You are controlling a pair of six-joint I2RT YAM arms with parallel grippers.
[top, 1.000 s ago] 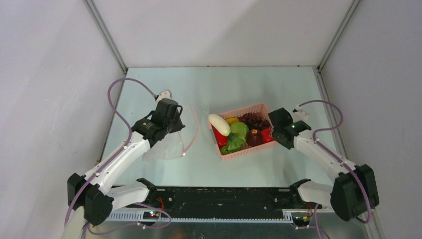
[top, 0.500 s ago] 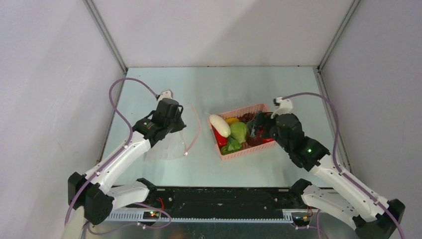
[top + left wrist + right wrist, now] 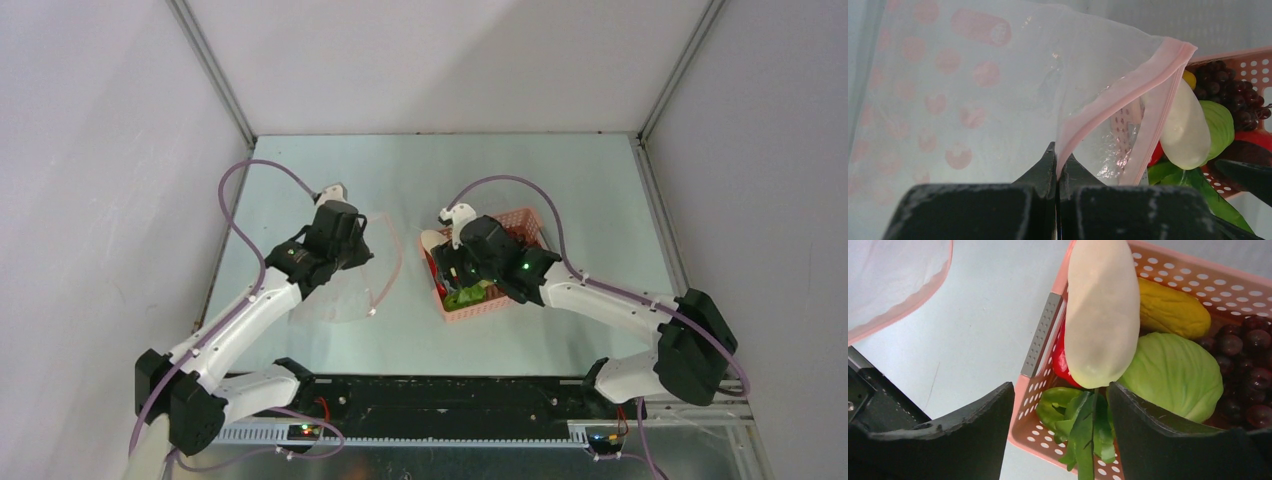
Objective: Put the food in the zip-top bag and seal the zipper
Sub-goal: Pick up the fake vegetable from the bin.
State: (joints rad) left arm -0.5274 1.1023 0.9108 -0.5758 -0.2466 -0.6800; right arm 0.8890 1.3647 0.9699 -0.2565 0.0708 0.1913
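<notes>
The bag [image 3: 948,100], clear with pale pink dots, lies toward the table's [image 3: 400,180] left edge, its mouth turned toward the basket [image 3: 1198,275]. We see the left pincer [image 3: 1058,165] closed tight on the bag at its pink zipper [image 3: 1118,95], lifting that edge so the mouth gapes. None of the food is in the bag: all of it sits in the pink basket just right of the table's middle. A white piece [image 3: 1103,315] lies across the top at the basket's left end, over a red one [image 3: 1063,362], with a yellow [image 3: 1173,310], a lime-green [image 3: 1175,372], leafy greens [image 3: 1078,415] and dark maroon grapes [image 3: 1248,355] around it. The right pincer [image 3: 1059,387] hangs above the basket's near left corner, spread wide and holding nothing, one finger outside the rim and the other over the food.
</notes>
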